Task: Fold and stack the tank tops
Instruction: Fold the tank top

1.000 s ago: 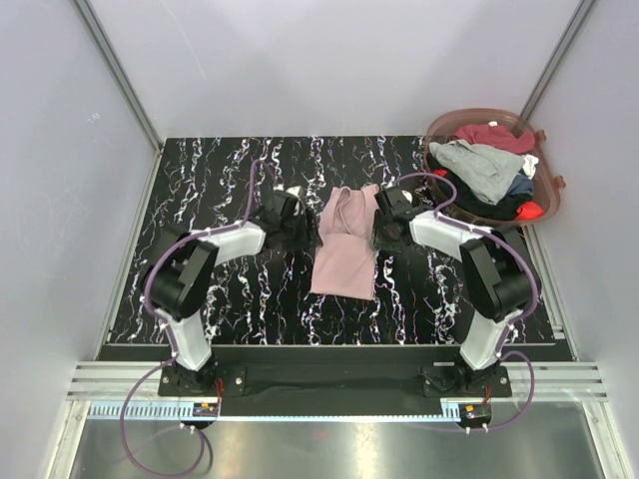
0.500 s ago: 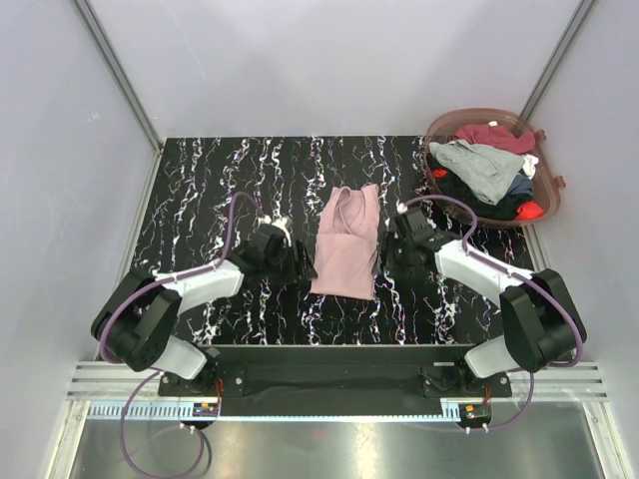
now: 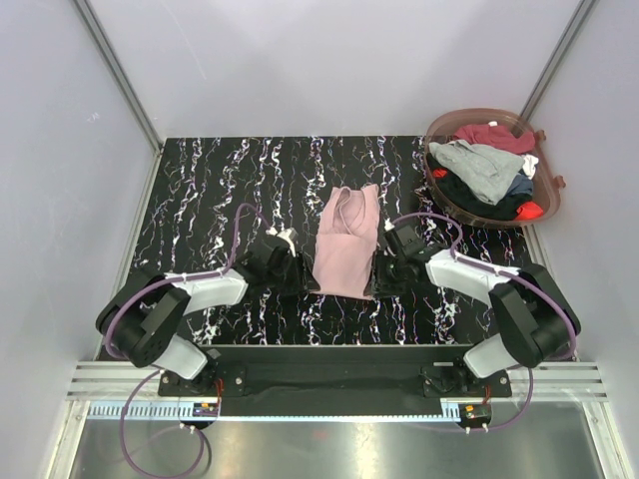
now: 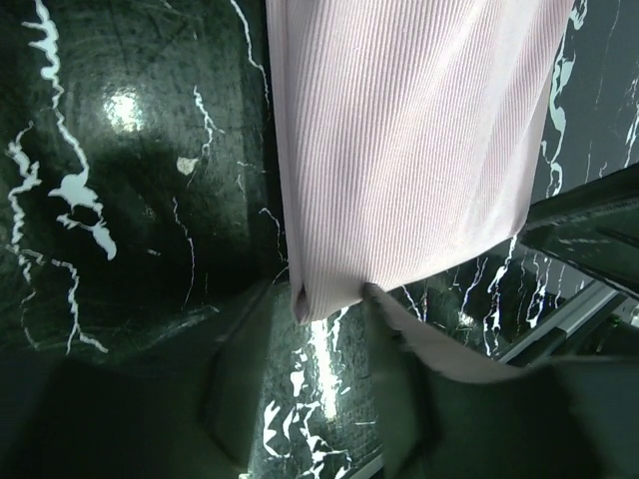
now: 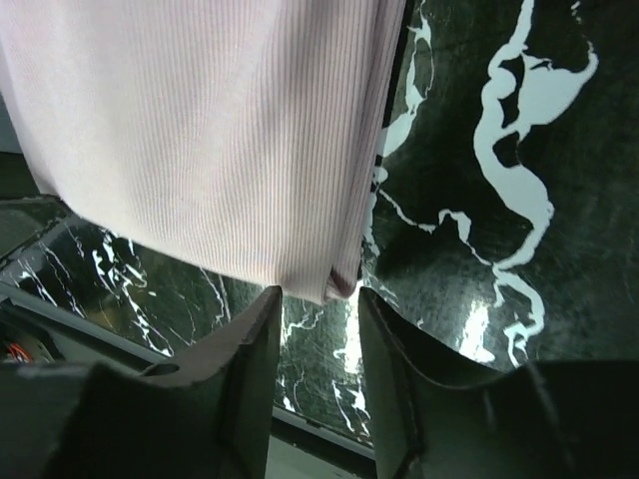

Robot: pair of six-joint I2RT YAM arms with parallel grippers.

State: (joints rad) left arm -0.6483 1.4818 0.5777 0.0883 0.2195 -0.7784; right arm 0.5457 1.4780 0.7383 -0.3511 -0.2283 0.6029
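Observation:
A dusty pink tank top [image 3: 344, 244] lies folded lengthwise in the middle of the black marbled table [image 3: 200, 190], straps at the far end. My left gripper [image 3: 300, 277] is open at its near left corner [image 4: 310, 299], which sits between the fingers. My right gripper [image 3: 376, 279] is open at the near right corner [image 5: 334, 284], also between the fingers. Grey, maroon, black and red tops [image 3: 479, 165] fill the basket [image 3: 547, 205] at the far right.
The round brownish plastic basket stands at the table's far right corner. The table's near edge and a metal rail [image 3: 329, 374] lie just on the near side of both grippers. Grey walls enclose the table on three sides.
Both grippers have moved from beside the pink top's upper part down toward me to its near corners. The pink top has not visibly moved.

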